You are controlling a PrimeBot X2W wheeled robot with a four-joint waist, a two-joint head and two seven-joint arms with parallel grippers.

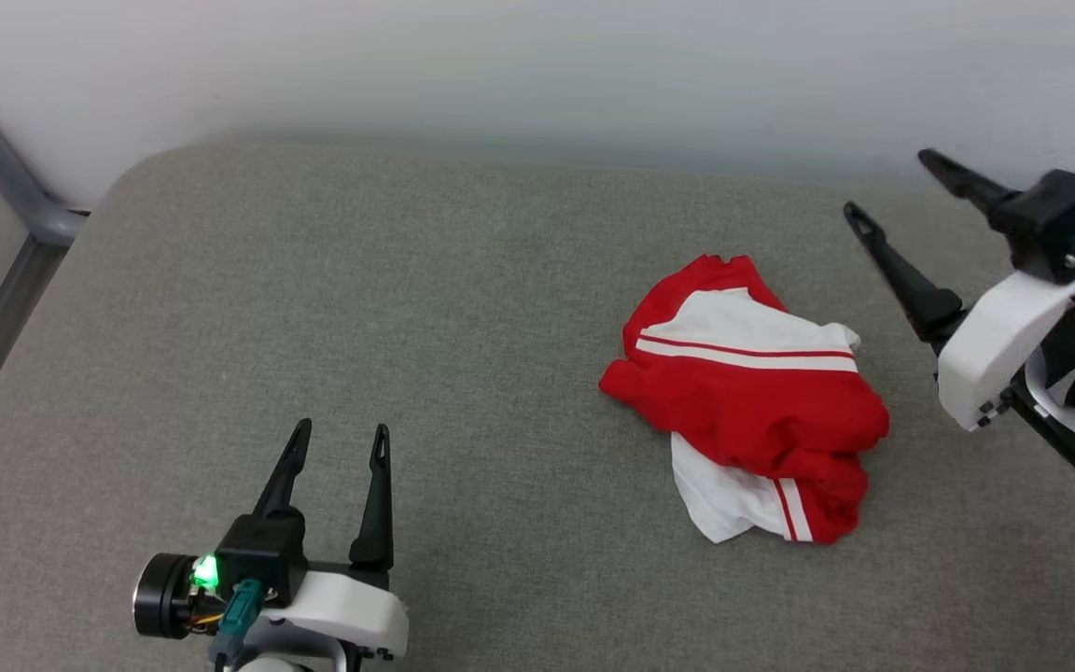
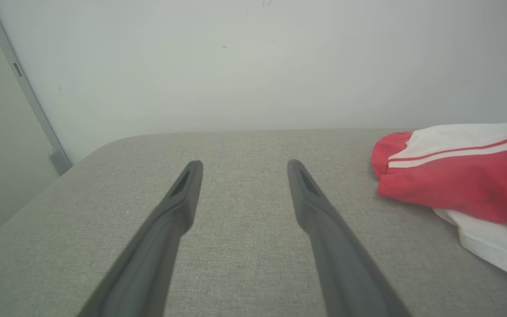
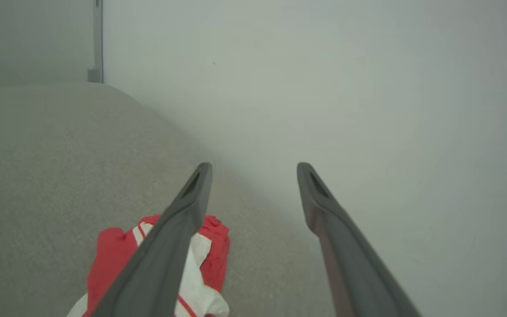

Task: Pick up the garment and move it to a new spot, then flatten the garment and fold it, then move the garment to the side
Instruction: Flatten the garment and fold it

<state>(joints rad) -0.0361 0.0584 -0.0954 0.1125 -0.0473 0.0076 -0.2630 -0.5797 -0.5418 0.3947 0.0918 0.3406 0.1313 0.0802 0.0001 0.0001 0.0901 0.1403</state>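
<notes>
Shirt (image 1: pixel 747 392) crumpled on grey cushion (image 1: pixel 314 280), right of centre, unheld. Left pincer (image 1: pixel 342 429) spread, empty, well apart from it. Right pincer (image 1: pixel 887 184) spread, empty, near its far side. Step, likely: first pick-up. Next: right pincer must drop onto the heap and pinch a fold.

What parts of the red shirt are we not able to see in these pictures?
- Head view: the crumpled red T-shirt with white sleeves hides its own collar and underside in its folds.
- Left wrist view: the right edge cuts the shirt off.
- Right wrist view: one dark finger of the right hand covers part of the shirt, and the bottom edge cuts off more.
</notes>
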